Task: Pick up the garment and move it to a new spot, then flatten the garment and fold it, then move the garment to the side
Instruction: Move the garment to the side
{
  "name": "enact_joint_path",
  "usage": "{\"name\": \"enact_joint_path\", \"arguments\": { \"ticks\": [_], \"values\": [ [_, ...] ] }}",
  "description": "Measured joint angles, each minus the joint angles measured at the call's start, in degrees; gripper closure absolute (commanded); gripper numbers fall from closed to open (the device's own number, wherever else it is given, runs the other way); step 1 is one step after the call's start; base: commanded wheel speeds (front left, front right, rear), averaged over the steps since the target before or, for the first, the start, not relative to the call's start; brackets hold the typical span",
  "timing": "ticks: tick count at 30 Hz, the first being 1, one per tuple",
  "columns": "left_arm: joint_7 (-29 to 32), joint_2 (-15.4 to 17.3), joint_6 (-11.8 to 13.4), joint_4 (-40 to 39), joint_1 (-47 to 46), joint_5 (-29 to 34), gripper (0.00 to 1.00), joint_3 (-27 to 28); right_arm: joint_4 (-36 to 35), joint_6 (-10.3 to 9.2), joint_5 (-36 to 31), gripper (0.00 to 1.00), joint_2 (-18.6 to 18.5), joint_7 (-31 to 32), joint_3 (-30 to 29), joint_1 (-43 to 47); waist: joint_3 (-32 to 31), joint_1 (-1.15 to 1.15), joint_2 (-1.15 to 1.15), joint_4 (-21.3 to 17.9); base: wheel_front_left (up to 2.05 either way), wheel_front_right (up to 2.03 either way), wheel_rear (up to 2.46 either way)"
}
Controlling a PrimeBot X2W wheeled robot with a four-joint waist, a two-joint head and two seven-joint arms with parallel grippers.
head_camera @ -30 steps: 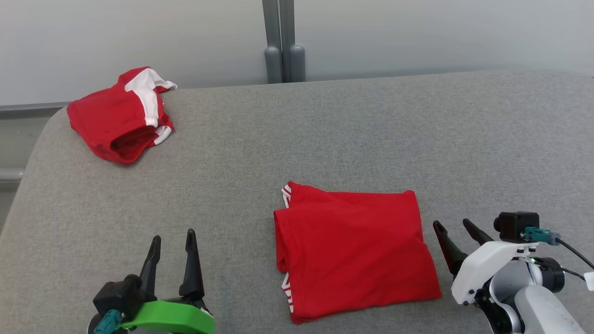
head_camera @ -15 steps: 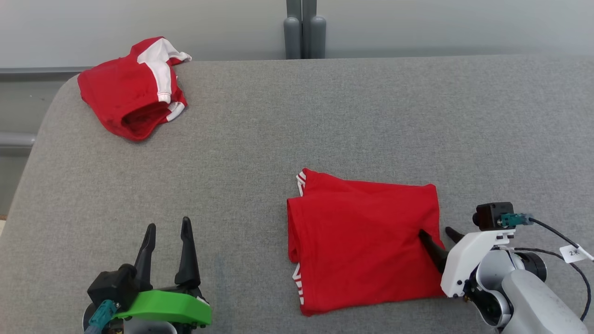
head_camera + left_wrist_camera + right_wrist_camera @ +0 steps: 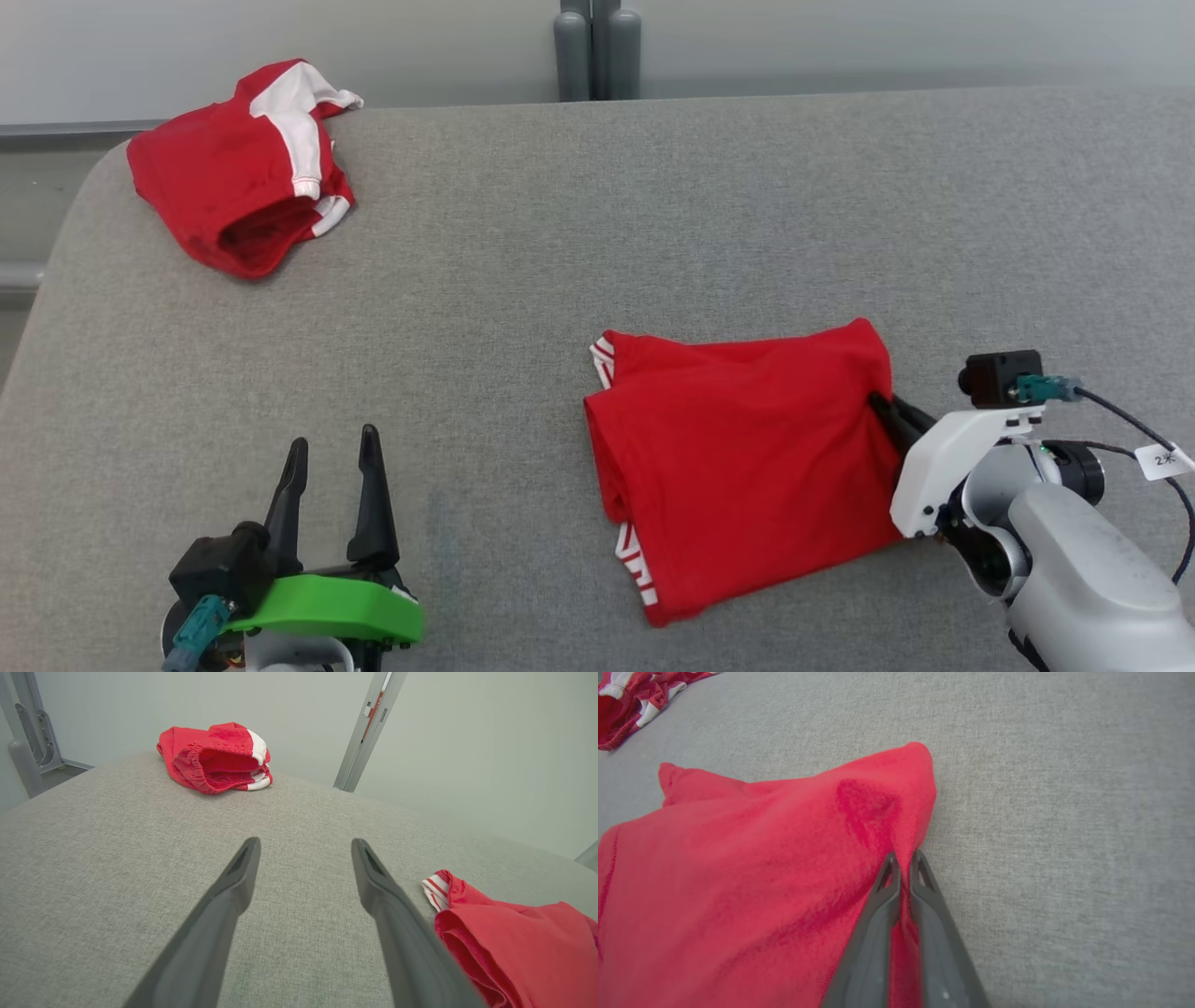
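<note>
My right jaws are pinched together on the right edge of the folded red fabric garment (image 3: 738,457), which lies near me on the grey cloth surface (image 3: 523,280) and spreads leftward from them. My left jaws stand apart, empty, farther off.

The right gripper (image 3: 885,403) has come in from beside the folded garment (image 3: 738,457) and now pinches its right edge, which has bunched up, skewing the cloth.

Crumpled red-and-white shorts (image 3: 224,187) on grey table (image 3: 560,233); grey post (image 3: 597,47)
</note>
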Motion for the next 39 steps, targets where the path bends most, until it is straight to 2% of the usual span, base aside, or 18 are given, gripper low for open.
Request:
{"name": "enact_joint_path", "arguments": {
  "ticks": [6, 14, 20, 29, 34, 39],
  "values": [
    [0.0, -0.01, -0.47, -0.55, -0.59, 1.54, 0.0, 0.2, 1.9, -0.01, -0.08, 1.0, -2.7, -2.87, -0.65, -3.09, 0.62, 0.0, 0.0, -2.77, 0.0, 0.0, 0.0],
    [0.0, 0.04, -1.71, -1.15, -1.55, 3.22, 0.0, -0.26, 3.8, -0.01, -0.25, 1.0, -4.54, -5.67, -2.29, -6.56, 1.92, 0.0, 0.0, -9.72, 0.0, 0.0, 0.0],
    [0.31, 0.94, -1.83, -1.71, -2.48, 4.58, 0.0, -1.15, 4.81, -0.01, -0.66, 1.0, -3.3, -7.48, -1.81, -8.78, 3.17, 0.0, 0.0, -16.66, 0.0, 0.0, 0.0],
    [1.76, 1.71, -1.79, -3.2, -3.89, 5.41, 0.0, -2.54, 7.71, -0.01, -1.49, 1.0, 1.53, -10.26, 1.35, -14.11, 5.58, 0.0, 0.0, -26.96, 0.0, 0.0, 0.0],
    [1.77, 1.87, -1.69, -3.93, -4.36, 5.42, 0.0, -2.82, 10.43, -0.01, -1.89, 1.0, 2.22, -12.07, 1.71, -17.1, 7.15, 0.0, 0.0, -29.02, 0.0, 0.0, 0.0],
    [1.7, 2.56, -1.05, -5.37, -4.41, 5.45, 0.0, -2.32, 13.71, -0.01, -2.23, 1.0, 2.41, -13.29, 1.01, -22.13, 8.0, 0.0, 0.0, -27.44, 0.0, 0.0, 0.0]
  ]
}}
